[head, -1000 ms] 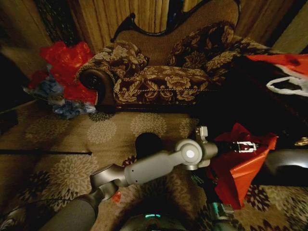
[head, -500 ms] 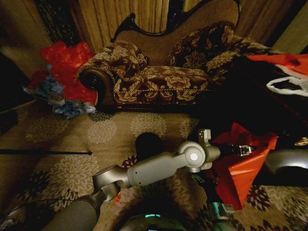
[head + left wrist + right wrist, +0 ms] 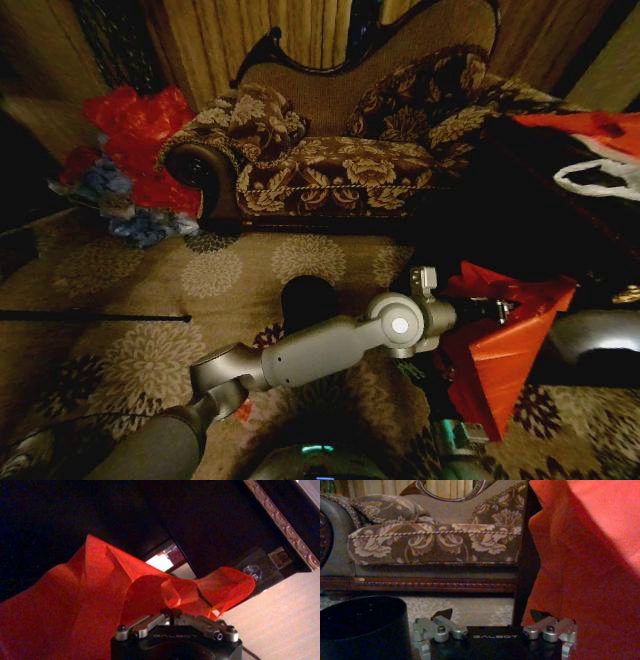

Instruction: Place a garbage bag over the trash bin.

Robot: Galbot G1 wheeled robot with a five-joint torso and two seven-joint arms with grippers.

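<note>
Garbage bag (image 3: 495,350): the bright red film hangs in the air to the right of the trash bin (image 3: 308,300), drawn into a stiff downward wedge with its top edge pulled taut. The left end effector (image 3: 505,310) has that top edge pinched; in the left wrist view its fingers meet on a fold of red film (image 3: 170,612), with the rest of the bag (image 3: 75,603) billowing away from it. The bin, small, round and black, stands upright on the patterned carpet (image 3: 150,290), apart from the bag, with the left arm's grey forearm (image 3: 320,350) crossing just in front of it. The right end effector (image 3: 495,630) sits low, just beside the bin, whose dark wall (image 3: 362,624) shows next to one of its fingers; its fingers are spread wide and hold nothing, while the red film (image 3: 590,562) hangs close on its other side. Behind the bin stands the floral sofa (image 3: 340,150), and a mound of red and blue plastic (image 3: 135,160) lies on the carpet by the sofa's rolled armrest.
</note>
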